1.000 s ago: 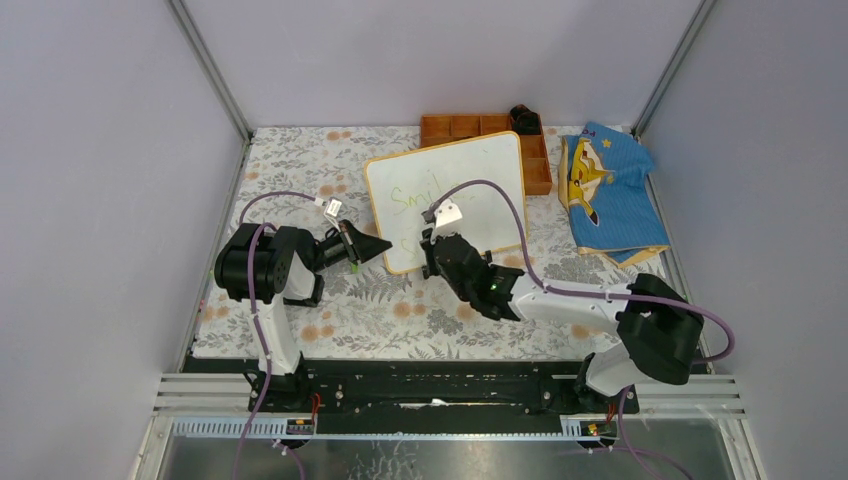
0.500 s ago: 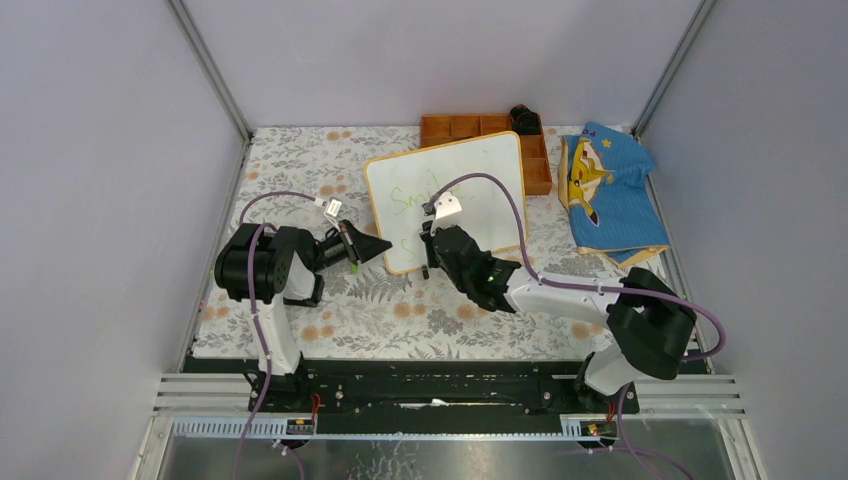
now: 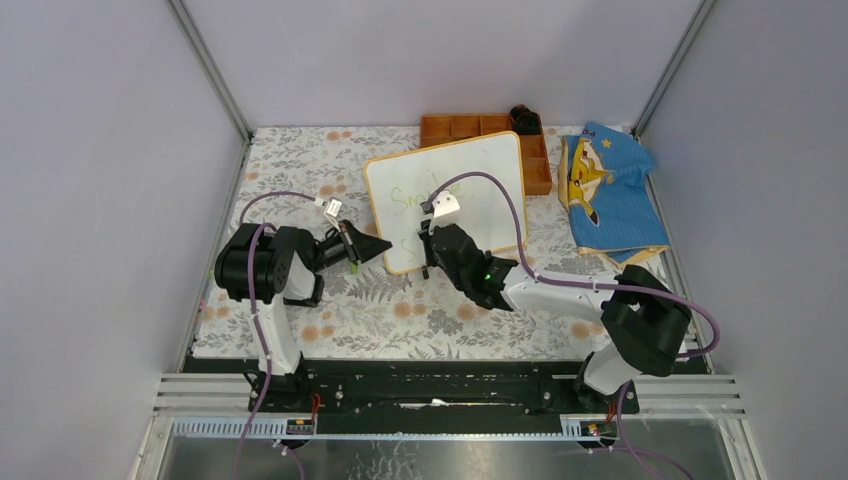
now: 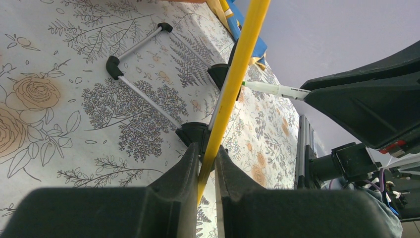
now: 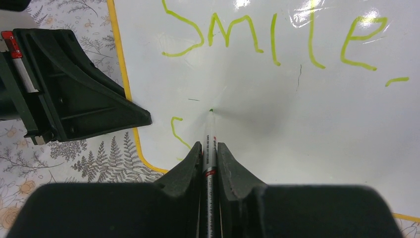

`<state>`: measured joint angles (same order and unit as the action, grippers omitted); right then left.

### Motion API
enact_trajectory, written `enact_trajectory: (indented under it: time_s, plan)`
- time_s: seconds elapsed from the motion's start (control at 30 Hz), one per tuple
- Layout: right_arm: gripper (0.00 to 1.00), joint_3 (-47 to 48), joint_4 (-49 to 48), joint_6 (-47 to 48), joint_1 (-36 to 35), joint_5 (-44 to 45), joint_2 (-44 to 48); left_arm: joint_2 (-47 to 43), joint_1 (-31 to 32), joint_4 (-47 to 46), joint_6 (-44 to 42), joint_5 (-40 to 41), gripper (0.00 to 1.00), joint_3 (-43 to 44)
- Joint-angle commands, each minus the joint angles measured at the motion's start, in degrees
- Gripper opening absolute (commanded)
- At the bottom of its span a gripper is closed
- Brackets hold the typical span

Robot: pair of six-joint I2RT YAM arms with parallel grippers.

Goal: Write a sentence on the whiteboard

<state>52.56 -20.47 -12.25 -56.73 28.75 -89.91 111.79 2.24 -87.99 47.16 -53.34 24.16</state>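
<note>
The whiteboard (image 3: 478, 175) stands tilted at mid-table, its yellow-orange frame (image 4: 237, 64) edge-on in the left wrist view. My left gripper (image 3: 376, 246) (image 4: 205, 148) is shut on the frame at the board's lower left edge. My right gripper (image 3: 428, 243) (image 5: 210, 145) is shut on a thin white marker (image 5: 210, 133). The marker's green tip meets its shadow on the board's surface (image 5: 297, 129). The sentence (image 5: 267, 37) reads "Smile" in yellow-green on the top line. A single "S" (image 5: 179, 133) sits on the line below, left of the tip.
An orange compartment tray (image 3: 465, 124) with a black object (image 3: 525, 118) lies behind the board. A blue cloth (image 3: 608, 190) lies at the right. A white tag (image 3: 333, 207) on the purple cable hangs left of the board. The board's black feet and grey bar (image 4: 143, 96) rest on the floral cloth.
The right arm's elbow has swung left and the marker hand has crept slightly up the board. The left gripper has held still on the frame.
</note>
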Motion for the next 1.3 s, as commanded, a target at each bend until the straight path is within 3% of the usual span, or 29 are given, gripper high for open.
enact_trajectory:
  time_s: [0.0,0.63,0.83,1.03,1.27]
  plan:
    - [0.0,-0.3,-1.5,-1.2,0.8,-1.1,0.2,0.8,0.2,3.5,-1.4,2.6,0.0,0.1]
    - [0.0,-8.6,-1.3,-5.2,0.4,-0.5,3.5,0.8,0.2,3.7,-1.4,2.5,0.0,0.2]
    - [0.0,-7.8,-0.6,-4.7,0.5,1.3,5.2,0.9,0.2,3.7,-1.4,2.5,0.0,0.1]
    - [0.0,-7.0,-3.2,-3.8,0.3,-2.5,8.0,0.9,0.2,3.7,-1.4,2.5,0.0,0.2]
    - [0.0,-3.7,-2.8,-3.3,0.0,-4.5,5.5,0.9,0.2,3.8,-1.4,2.5,0.0,0.2]
